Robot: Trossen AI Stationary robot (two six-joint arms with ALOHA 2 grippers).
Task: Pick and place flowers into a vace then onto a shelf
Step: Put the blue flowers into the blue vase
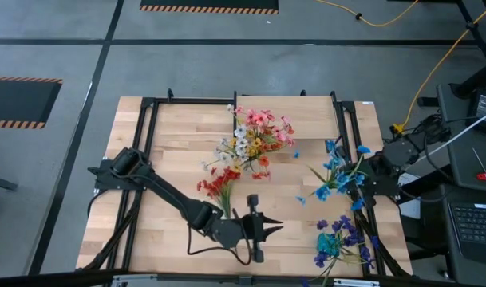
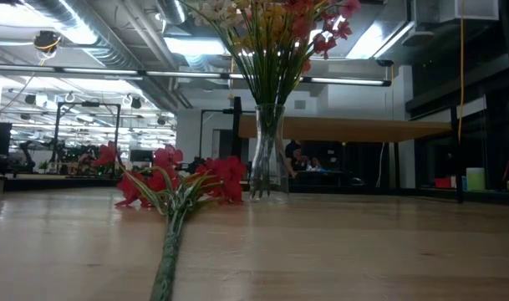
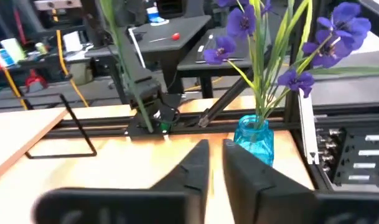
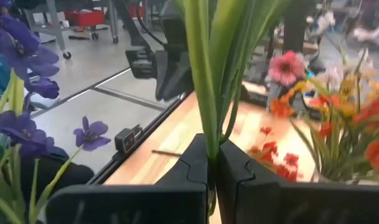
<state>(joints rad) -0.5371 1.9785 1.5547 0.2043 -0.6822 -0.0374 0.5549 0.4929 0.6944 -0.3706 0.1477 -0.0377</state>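
Observation:
A clear glass vase (image 2: pixel 268 150) stands on the table, holding a mixed bunch of flowers (image 1: pixel 254 137). A red spray (image 1: pixel 219 185) lies flat on the table in front of it, its stem (image 2: pixel 166 259) pointing to the near edge. My left gripper (image 1: pixel 276 227) hovers shut near the table's front middle, past the stem's end, with nothing between its fingers (image 3: pixel 201 165). My right gripper (image 1: pixel 361 177) is at the table's right edge, shut on a blue spray (image 1: pixel 338 171). The shelf (image 2: pixel 346 128) shows behind the vase. My right gripper pinches the blue spray's green stems (image 4: pixel 208 134) between its two fingers, several stems bunched together. The fingers lie across the stems, which rise out of the hold. The blooms (image 1: pixel 329 148) spread out from the gripper toward the table's left.
A blue glass vase (image 3: pixel 254 137) with purple flowers (image 1: pixel 338 239) stands at the near right corner, close to both grippers. Black frame rails (image 1: pixel 147 143) run along the table's sides. A small blue bloom (image 1: pixel 301 199) of the held spray hangs over the wood.

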